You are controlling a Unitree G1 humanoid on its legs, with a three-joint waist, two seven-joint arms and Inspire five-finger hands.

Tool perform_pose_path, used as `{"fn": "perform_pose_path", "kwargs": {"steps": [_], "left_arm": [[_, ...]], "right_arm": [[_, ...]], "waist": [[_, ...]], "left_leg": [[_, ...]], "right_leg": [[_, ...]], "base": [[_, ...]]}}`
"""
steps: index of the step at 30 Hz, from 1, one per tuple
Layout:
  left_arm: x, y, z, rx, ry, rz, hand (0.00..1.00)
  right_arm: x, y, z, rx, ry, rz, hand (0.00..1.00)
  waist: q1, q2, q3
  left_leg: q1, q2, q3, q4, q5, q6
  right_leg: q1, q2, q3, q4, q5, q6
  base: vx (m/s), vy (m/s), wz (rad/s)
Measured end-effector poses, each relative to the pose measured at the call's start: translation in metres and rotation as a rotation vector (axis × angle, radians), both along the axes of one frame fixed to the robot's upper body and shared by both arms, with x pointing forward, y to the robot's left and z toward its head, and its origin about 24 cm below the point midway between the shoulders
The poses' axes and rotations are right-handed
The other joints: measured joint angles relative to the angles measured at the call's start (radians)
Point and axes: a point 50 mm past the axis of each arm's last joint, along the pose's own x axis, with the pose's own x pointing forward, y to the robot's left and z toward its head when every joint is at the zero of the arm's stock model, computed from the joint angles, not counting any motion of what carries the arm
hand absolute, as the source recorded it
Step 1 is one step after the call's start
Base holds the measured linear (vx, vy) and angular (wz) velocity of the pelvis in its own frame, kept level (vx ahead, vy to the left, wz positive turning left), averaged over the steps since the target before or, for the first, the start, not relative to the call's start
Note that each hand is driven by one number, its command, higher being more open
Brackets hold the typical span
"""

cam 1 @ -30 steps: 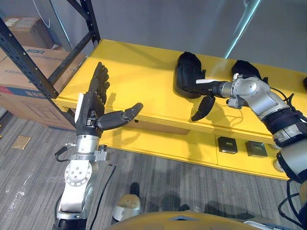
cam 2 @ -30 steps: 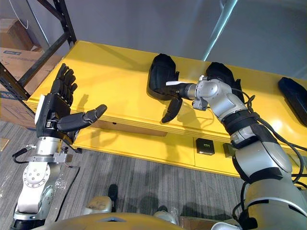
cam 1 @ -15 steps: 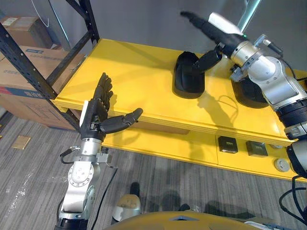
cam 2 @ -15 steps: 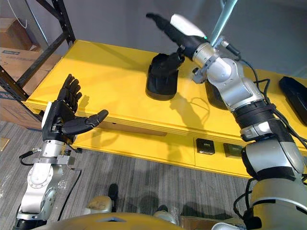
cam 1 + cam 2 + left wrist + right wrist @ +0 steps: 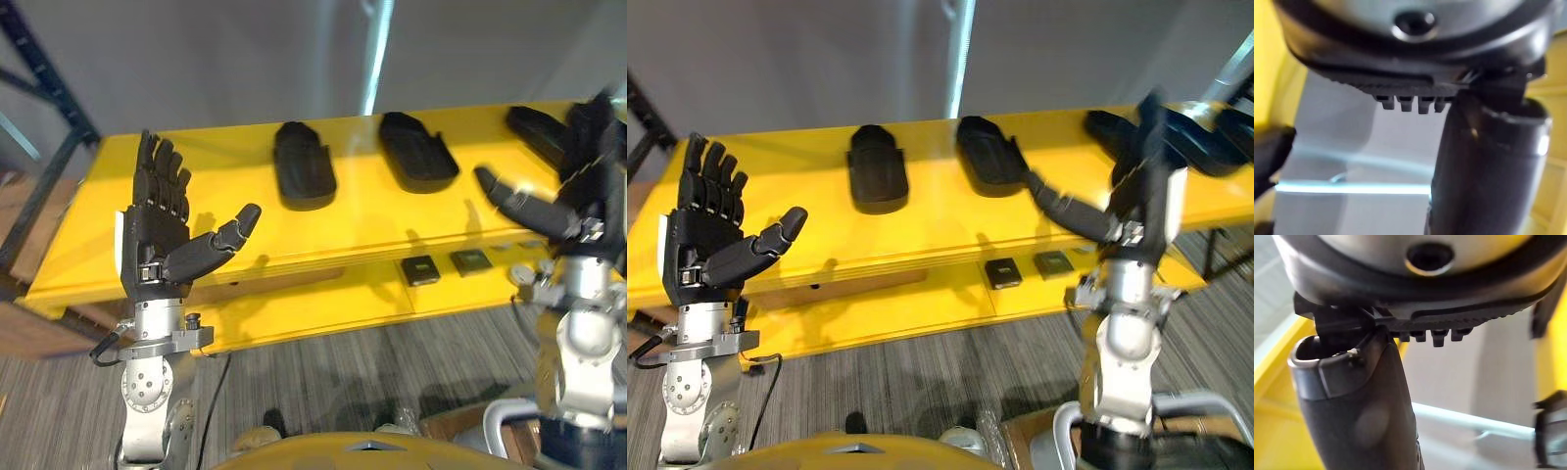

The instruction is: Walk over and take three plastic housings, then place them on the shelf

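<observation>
camera and right hand (image 5: 1151,191) have both moved: the whole picture has swung round, and the right hand has lifted off the housings and pulled back. now it is held up, fingers spread apart, holding nothing. the left hand (image 5: 157,235) is up too, fingers apart and empty.

five black housings lie in a row on the yellow shelf (image 5: 225,162), all out past the fingertips. the first housing (image 5: 304,166) is nearest the left hand, on its thumb side. the third housing (image 5: 534,127) is just behind the right hand's fingers. the second housing (image 5: 419,152) lies between them. each long side points away from the hands. nothing stands in the way. small dark squares (image 5: 420,269) sit lower, on the front.
</observation>
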Motion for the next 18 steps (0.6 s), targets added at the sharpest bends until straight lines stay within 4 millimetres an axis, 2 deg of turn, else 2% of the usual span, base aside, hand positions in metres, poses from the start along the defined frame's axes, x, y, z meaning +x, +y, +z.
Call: {"fn": "perform_pose_path", "kwargs": {"steps": [2,5,9,12,16,18], "left_arm": [[0.004,-0.011,0.003,-0.022,-0.021,-0.04,1.0],[0.006,-0.016,0.004,-0.036,-0.026,-0.058,1.0],[0.009,-0.024,0.0,-0.054,0.016,-0.088,1.0],[0.012,-0.029,-0.009,-0.068,0.089,-0.101,1.0],[0.024,-0.038,-0.028,-0.082,0.217,-0.108,1.0],[0.025,-0.04,-0.031,-0.082,0.236,-0.112,1.0]], "right_arm": [[-0.009,0.006,-0.012,0.086,0.028,-0.007,1.0],[-0.02,0.009,-0.015,0.1,0.044,-0.023,1.0],[-0.044,0.007,-0.025,0.084,0.12,-0.086,1.0],[-0.057,0.005,-0.036,0.141,0.17,-0.105,1.0],[-0.074,0.01,-0.048,0.27,0.185,-0.113,1.0],[-0.075,0.012,-0.05,0.295,0.184,-0.095,1.0]], "waist": [[-0.02,0.006,-0.004],[-0.038,0.006,-0.007],[-0.079,0.0,-0.02],[-0.122,-0.005,-0.021],[-0.183,0.004,-0.021],[-0.192,0.007,-0.02]], "left_leg": [[0.013,0.014,0.047,0.001,-0.006,-0.01],[0.032,0.027,0.091,0.003,-0.016,-0.022],[0.066,0.049,0.206,0.006,-0.038,-0.04],[0.076,0.074,0.303,0.068,-0.087,-0.057],[0.086,0.126,0.424,0.178,-0.171,-0.083],[0.081,0.142,0.445,0.212,-0.191,-0.086]], "right_leg": [[-0.02,0.017,0.05,0.001,0.001,-0.001],[-0.034,0.033,0.096,0.001,0.006,-0.008],[-0.067,0.071,0.211,0.001,0.025,-0.021],[-0.093,0.095,0.307,-0.001,0.036,-0.023],[-0.117,0.137,0.42,-0.009,0.043,-0.024],[-0.124,0.149,0.44,-0.022,0.049,-0.029]], "base": [[0.0,-0.039,-0.65],[0.01,-0.028,-0.56],[0.06,-0.026,-0.82],[0.06,-0.023,-0.98],[-0.01,-0.047,-0.89],[-0.03,-0.054,-0.5]]}}
